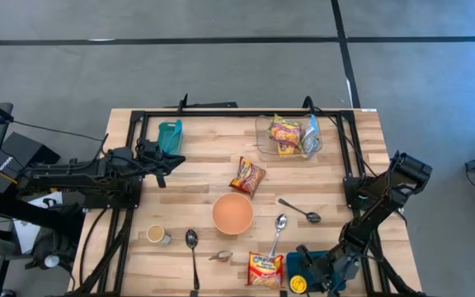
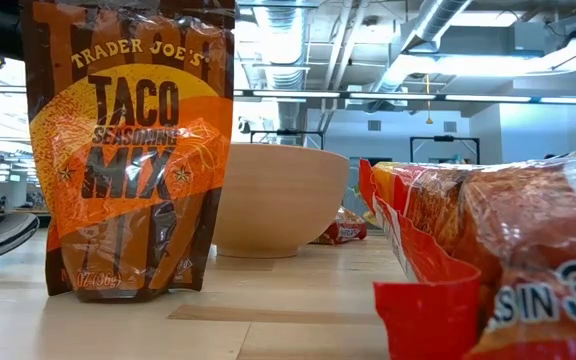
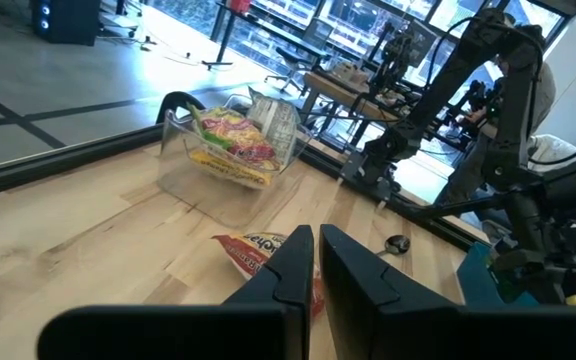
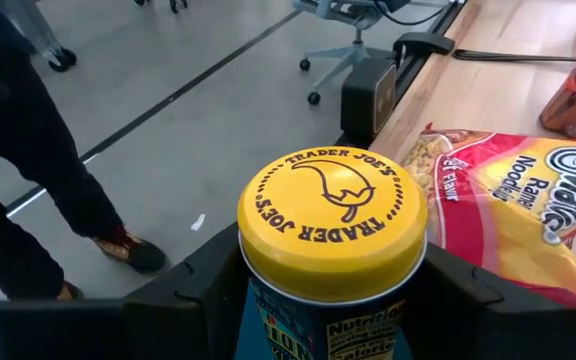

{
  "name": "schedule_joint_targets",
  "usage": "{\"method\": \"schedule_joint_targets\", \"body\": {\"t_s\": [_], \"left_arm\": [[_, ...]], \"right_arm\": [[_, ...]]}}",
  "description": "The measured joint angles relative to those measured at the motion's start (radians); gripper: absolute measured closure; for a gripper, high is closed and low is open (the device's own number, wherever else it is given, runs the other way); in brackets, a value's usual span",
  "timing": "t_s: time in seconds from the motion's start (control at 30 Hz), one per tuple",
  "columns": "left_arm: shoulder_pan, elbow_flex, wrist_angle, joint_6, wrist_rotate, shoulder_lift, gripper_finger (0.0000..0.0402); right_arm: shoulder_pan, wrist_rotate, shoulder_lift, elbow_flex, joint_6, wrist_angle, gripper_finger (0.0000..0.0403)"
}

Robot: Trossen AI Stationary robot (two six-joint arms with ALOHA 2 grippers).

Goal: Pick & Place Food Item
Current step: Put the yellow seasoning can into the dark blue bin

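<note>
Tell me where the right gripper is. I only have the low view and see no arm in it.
Observer: The right gripper is at the table's right corner on the low camera's side, closed around a yellow-lidded can.
Operator: And the left one?
Observer: The left gripper is shut and empty, beside a teal object at the far left.
Operator: Any bin on the table?
Observer: Yes, a clear container at the far right, with snack packets inside.
</note>
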Motion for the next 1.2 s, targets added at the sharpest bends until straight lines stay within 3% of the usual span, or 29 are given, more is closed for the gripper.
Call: {"method": "schedule_joint_targets", "body": {"t_s": [0.77, 1.2], "left_arm": [[0.0, 0.0, 0.0, 0.0, 0.0, 0.0, 0.0385], [0.0, 0.0, 0.0, 0.0, 0.0, 0.0, 0.0385]], "right_arm": [[0.0, 0.0, -0.002, 0.0, -0.001, -0.009, 0.016], [-0.002, 0.0, -0.002, 0.0, -0.024, -0.013, 0.0157]]}}
